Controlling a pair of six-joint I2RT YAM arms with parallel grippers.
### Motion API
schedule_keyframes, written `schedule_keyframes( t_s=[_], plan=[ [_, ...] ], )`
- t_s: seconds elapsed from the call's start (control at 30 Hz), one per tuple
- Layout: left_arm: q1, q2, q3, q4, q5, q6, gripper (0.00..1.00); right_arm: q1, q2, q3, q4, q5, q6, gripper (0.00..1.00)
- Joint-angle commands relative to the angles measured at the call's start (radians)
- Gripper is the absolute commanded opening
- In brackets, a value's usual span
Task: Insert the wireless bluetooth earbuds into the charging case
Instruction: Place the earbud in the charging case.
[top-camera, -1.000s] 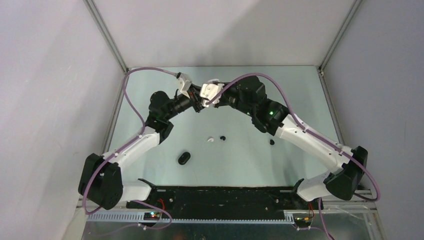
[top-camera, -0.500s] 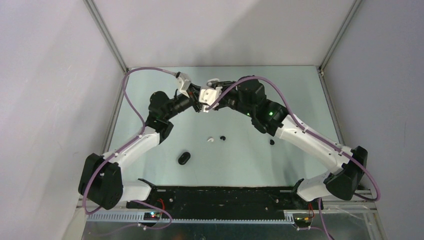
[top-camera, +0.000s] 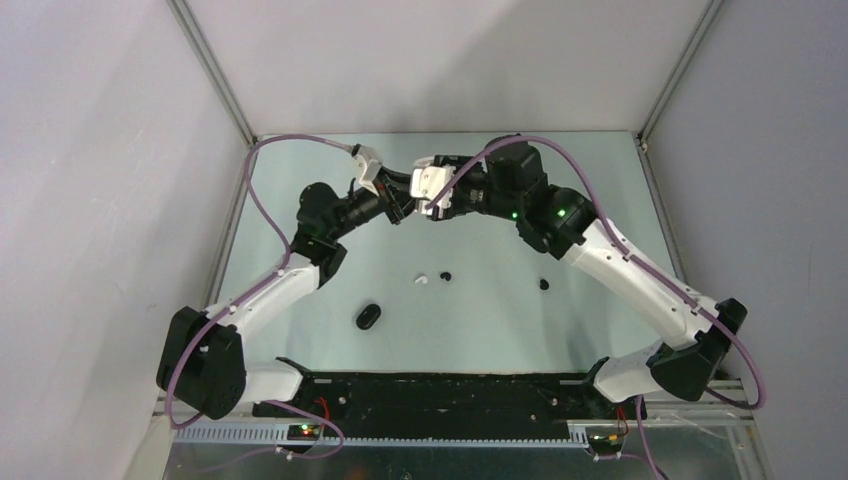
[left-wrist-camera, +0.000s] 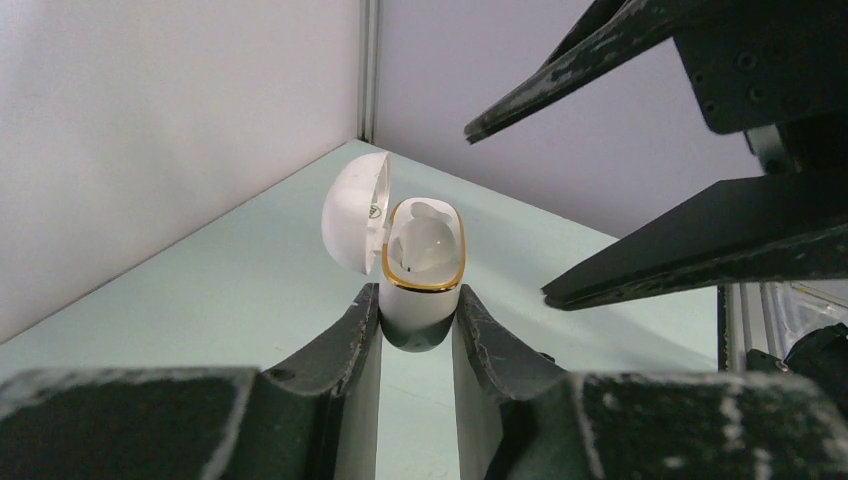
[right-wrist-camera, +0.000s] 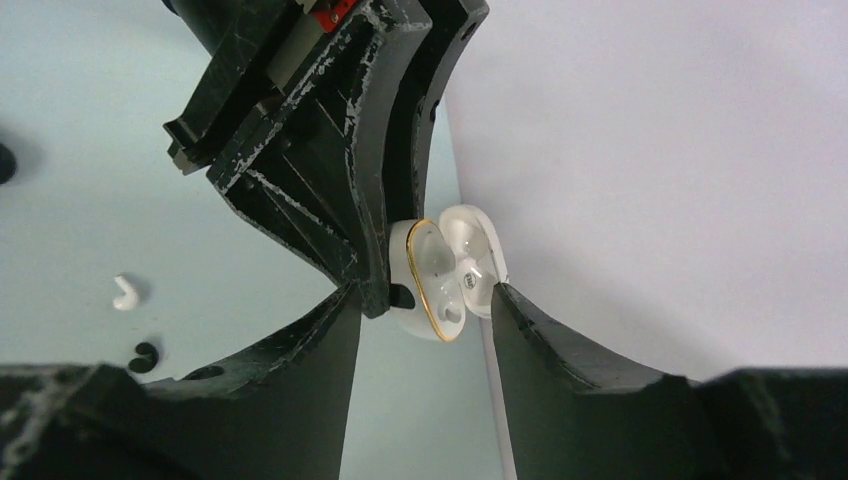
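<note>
Where the two arms meet above the far middle of the pale green tabletop (top-camera: 480, 310), the left gripper (left-wrist-camera: 418, 315) is closed on the lower body of a white charging case (left-wrist-camera: 422, 262), holding it upright and clear of the surface. The case has a thin gold rim, and its lid (left-wrist-camera: 352, 210) is swung open to one side. Pale moulded shapes show inside the case (whether a bud sits in there cannot be told). The right gripper (right-wrist-camera: 425, 300) faces it with its jaws standing apart, one finger on either side of the open case; its wrist view does not show whether either finger touches the case. Nearer the arm bases, out on the open tabletop, a white earbud (top-camera: 423, 279) lies just beside a black earbud (top-camera: 446, 275). A second black earbud (top-camera: 544, 284) lies off to their right, under the right arm. A black case (top-camera: 368, 316), closed and pebble-shaped, lies to the left of the pair and nearer the bases, well apart from both grippers.
</note>
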Motion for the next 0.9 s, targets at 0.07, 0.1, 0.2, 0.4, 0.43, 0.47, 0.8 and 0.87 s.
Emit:
schedule_keyframes(
  t_s=[0.07, 0.1, 0.2, 0.4, 0.43, 0.47, 0.8, 0.87],
  plan=[
    [0.022, -0.021, 0.007, 0.026, -0.023, 0.027, 0.00, -0.055, -0.075, 0.109, -0.125, -0.115, 0.178, 0.57],
    [0.037, -0.024, 0.008, 0.018, -0.022, 0.024, 0.00, -0.070, -0.097, 0.103, -0.127, -0.138, 0.196, 0.57],
    [0.072, -0.045, 0.003, -0.028, -0.002, 0.016, 0.00, -0.104, -0.145, 0.024, -0.092, -0.170, 0.286, 0.58],
    [0.156, -0.110, -0.009, -0.136, 0.075, -0.002, 0.00, -0.202, -0.173, -0.124, 0.006, -0.228, 0.481, 0.52],
    [0.172, -0.125, -0.018, -0.168, 0.071, 0.001, 0.00, -0.222, -0.152, -0.134, -0.002, -0.273, 0.487, 0.50],
    [0.179, -0.152, -0.021, -0.185, 0.069, 0.012, 0.00, -0.229, -0.137, -0.150, -0.029, -0.296, 0.479, 0.47],
    [0.263, -0.377, -0.086, -0.456, -0.157, 0.107, 0.00, -0.184, 0.176, -0.184, -0.024, -0.275, 0.696, 0.36],
    [0.268, -0.408, -0.099, -0.490, -0.212, 0.111, 0.00, -0.164, 0.215, -0.186, -0.020, -0.247, 0.792, 0.36]
  ],
)
